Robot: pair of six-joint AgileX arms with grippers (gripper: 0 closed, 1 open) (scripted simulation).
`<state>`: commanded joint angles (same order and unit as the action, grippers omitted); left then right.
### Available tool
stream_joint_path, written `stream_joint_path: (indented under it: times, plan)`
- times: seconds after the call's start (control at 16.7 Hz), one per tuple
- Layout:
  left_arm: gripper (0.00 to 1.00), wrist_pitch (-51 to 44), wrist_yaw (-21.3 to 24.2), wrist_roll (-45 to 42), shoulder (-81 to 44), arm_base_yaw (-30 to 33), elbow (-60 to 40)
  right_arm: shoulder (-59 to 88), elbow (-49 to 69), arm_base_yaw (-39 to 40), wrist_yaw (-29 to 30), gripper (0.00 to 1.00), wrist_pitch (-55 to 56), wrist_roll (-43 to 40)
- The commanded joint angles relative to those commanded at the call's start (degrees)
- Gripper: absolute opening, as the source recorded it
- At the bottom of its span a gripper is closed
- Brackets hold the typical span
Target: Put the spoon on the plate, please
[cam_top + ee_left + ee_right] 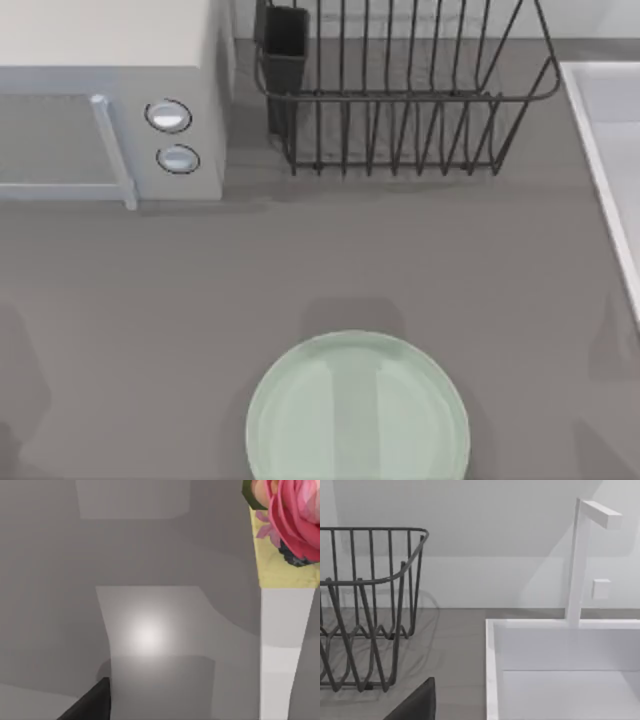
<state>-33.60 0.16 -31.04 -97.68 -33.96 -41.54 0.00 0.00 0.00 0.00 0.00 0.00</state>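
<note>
From above I have the plate point(358, 408) sitting at the bottom centre of the frame, flat on the grey desk point(150, 300), its lower edge cut off by the frame. It is bare, so I judge the task has not got going yet. The plate lies about midway between my two arms, which I reckon suits a drop from either side.

I cannot find the spoon on the desk, on the plate, or in the wire dish rack point(400, 90) at the top of the frame, so I cannot say where it is. The microwave point(110, 100) fills the upper left, and the white sink point(610, 150) runs down the right edge.

My left wrist camera shows pale surfaces and a pink flower on a yellow block point(292, 520) in the upper right; a dark sliver at the bottom edge may be part of the left tool, but I cannot tell whether it is released or clenched. My right wrist camera looks across the rack to the sink and its white faucet point(580, 555); the same goes for the right tool.

My guess is I must locate the spoon first.
</note>
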Motion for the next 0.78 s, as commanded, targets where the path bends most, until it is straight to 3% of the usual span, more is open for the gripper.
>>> stream_joint_path:
  times: [0.48,0.78]
  plan:
    - [0.0,0.0,0.0,0.0,0.0,0.0,0.0,0.0,0.0,0.0,0.0,1.0,0.0,0.0]
    - [0.0,-8.3,1.0,-0.1,5.4,-0.2,-4.8,0.0,0.0,0.0,0.0,1.0,0.0,0.0]
